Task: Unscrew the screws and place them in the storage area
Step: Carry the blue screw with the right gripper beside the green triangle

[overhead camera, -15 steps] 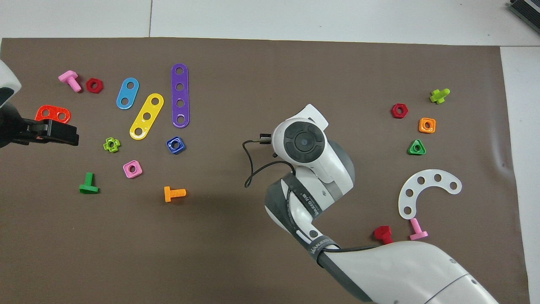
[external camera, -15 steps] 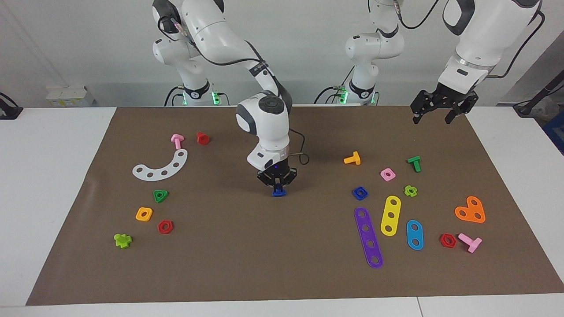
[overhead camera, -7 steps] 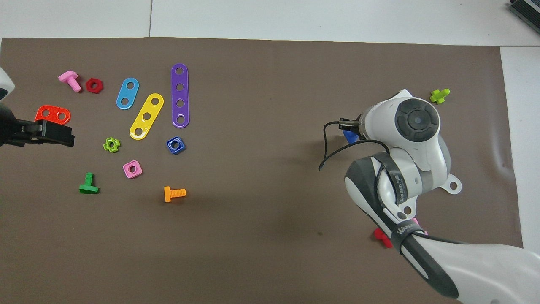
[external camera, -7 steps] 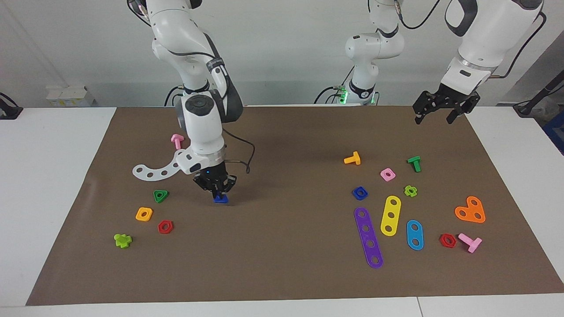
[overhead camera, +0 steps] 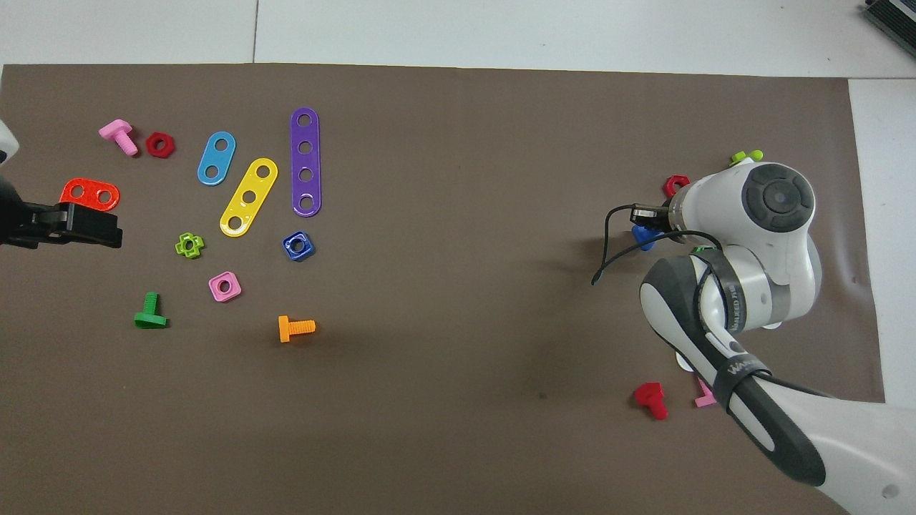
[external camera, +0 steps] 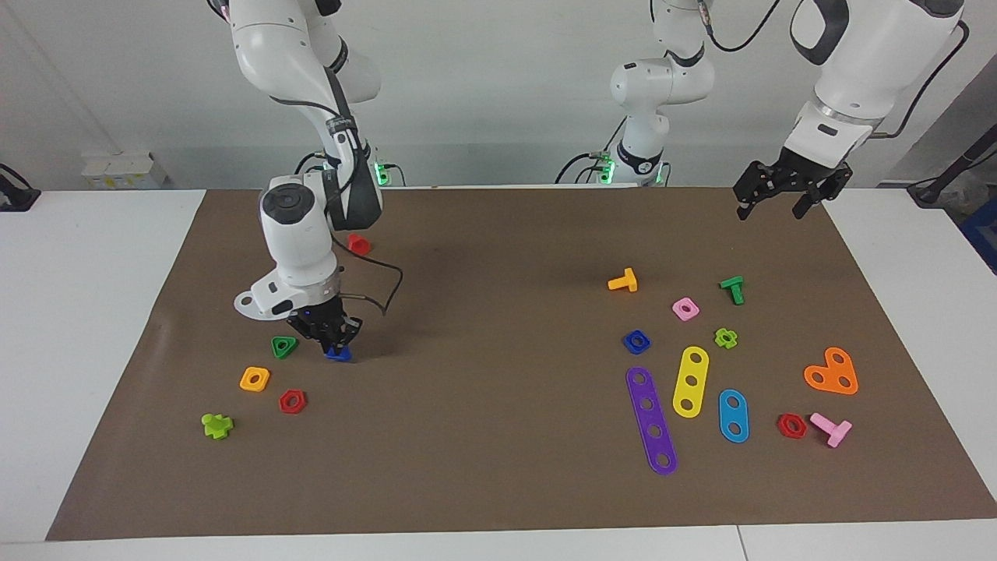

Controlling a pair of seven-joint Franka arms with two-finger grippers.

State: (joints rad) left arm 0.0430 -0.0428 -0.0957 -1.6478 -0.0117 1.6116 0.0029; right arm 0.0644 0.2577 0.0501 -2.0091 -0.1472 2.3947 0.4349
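Observation:
My right gripper (external camera: 333, 343) is shut on the dark blue triangular-headed bolt (external camera: 338, 354) and holds it low over the brown mat (external camera: 498, 483), beside the green triangular nut (external camera: 283, 346). In the overhead view only a bit of the bolt (overhead camera: 642, 238) shows under the right wrist. The matching dark blue holed nut (external camera: 636, 340) lies loose on the mat toward the left arm's end, also seen in the overhead view (overhead camera: 298, 245). My left gripper (external camera: 783, 199) is open and empty, raised over the mat's edge at its own end, waiting.
Around the right gripper lie an orange square nut (external camera: 255, 379), a red hex nut (external camera: 292, 401), a lime cross piece (external camera: 216, 425), a white curved strip (external camera: 249, 302) and a red bolt (external camera: 358, 244). Purple (external camera: 651, 419), yellow (external camera: 690, 381) and blue (external camera: 733, 415) strips lie near the blue nut.
My right arm has carried the blue bolt from the mat's middle toward its own end, next to the green triangular nut. The left arm has barely moved.

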